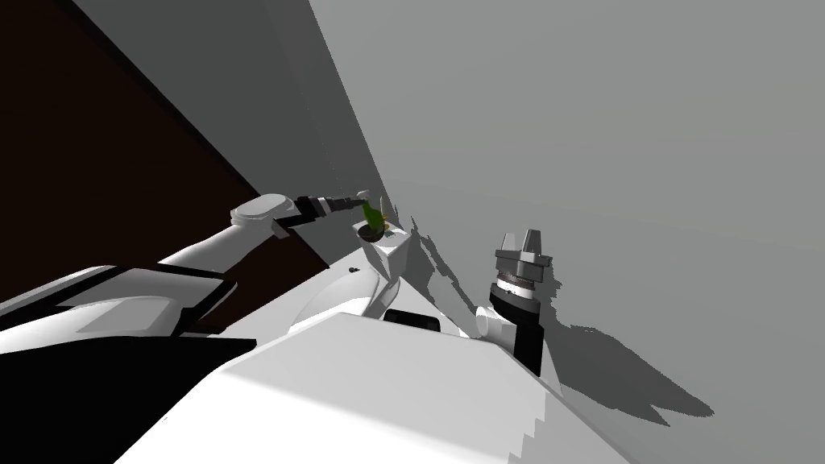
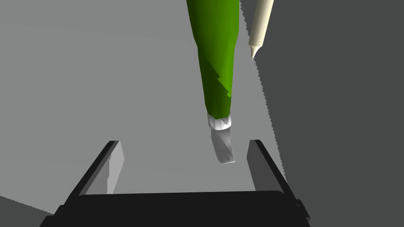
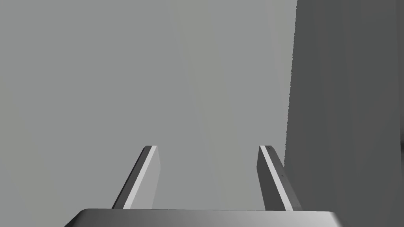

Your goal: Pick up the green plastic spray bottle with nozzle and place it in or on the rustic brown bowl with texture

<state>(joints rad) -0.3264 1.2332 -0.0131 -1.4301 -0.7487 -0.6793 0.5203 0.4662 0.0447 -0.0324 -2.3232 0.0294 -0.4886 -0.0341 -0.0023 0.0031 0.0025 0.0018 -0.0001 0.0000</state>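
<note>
**Over the bowl: bottle loose between parted fingers**

Ahead of the left gripper (image 1: 357, 201), in the head view, the green spray bottle (image 1: 371, 214) leans with its lower end in the dark brown bowl (image 1: 370, 234). The bowl sits on a white block (image 1: 395, 251) against the wall. The arm reaches out level, so the hand meets the bottle's top end, probably to keep the forearm off the bowl's rim. The right gripper (image 1: 528, 236) is held up beside the chest, well away from the work.

Between the left hand's fingers (image 2: 115, 163), in the left wrist view, lies the bottle's pale nozzle (image 2: 223, 147), nearer one blade but touching neither. The fingers stand wide apart and grip nothing. The green body runs on away from the hand, and a cream pointed stick (image 2: 260, 27) lies just beside it. I judge the bottle rests on the bowl by its own weight, so the placing looks done.

Before the right hand, in the right wrist view, its fingers (image 3: 143, 177) are spread and empty.
</note>
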